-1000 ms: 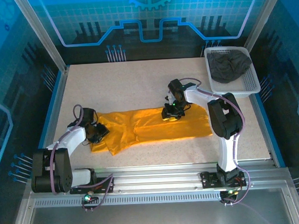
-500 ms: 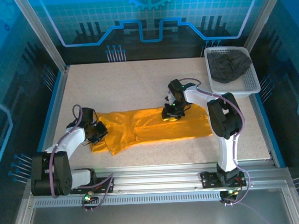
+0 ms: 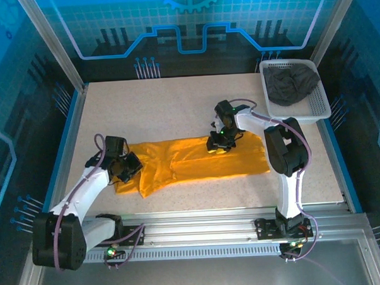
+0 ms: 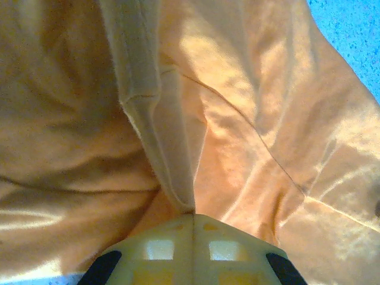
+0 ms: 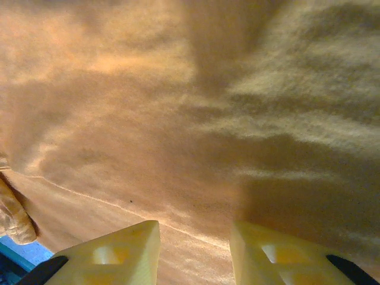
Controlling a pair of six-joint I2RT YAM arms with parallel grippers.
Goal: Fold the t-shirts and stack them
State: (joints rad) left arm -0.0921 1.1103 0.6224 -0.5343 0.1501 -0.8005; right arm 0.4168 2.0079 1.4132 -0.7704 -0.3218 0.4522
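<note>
The left gripper (image 4: 193, 217) is pinching a raised fold at the left end of the orange-yellow t-shirt (image 3: 197, 164), its jaws closed tight on the cloth. The right gripper (image 5: 195, 228) is hovering over that shirt's far edge with its jaws partly parted, gripping nothing visible. The shirt is lying as a long, loosely doubled strip on the table (image 3: 176, 105), so folding is looking barely begun and stacking not started. Beyond the shirt's right end, the white basket (image 3: 321, 108) is holding the dark grey t-shirt (image 3: 291, 84), crumpled.
</note>
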